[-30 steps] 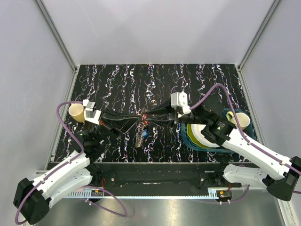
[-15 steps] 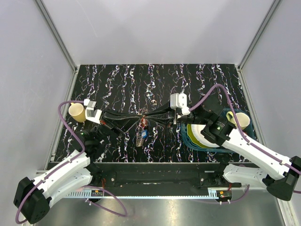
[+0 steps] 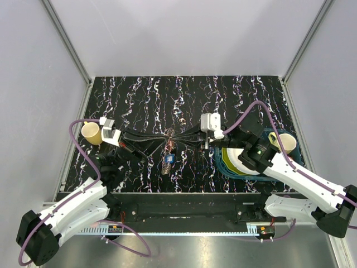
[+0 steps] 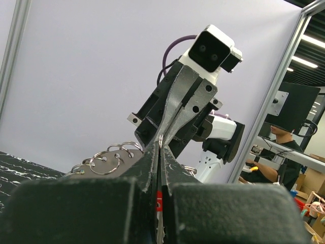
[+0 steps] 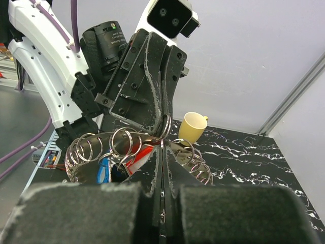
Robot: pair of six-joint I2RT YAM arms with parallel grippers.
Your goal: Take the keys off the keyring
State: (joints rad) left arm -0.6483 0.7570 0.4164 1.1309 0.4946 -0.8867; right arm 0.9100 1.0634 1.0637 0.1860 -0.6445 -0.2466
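Shifted slightly, the keyring (image 3: pixel 169 147) hangs clamped between both arms' closed jaws.

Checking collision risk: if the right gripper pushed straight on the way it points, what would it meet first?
The left gripper, tip to tip with it; both look shut on the keyring between them.

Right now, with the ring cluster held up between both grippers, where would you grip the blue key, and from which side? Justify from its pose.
Take the blue key by its coloured head, probably from below. It hangs under the keyring beside the red key, so its lower end looks free, while the ring's loops crowd its top.
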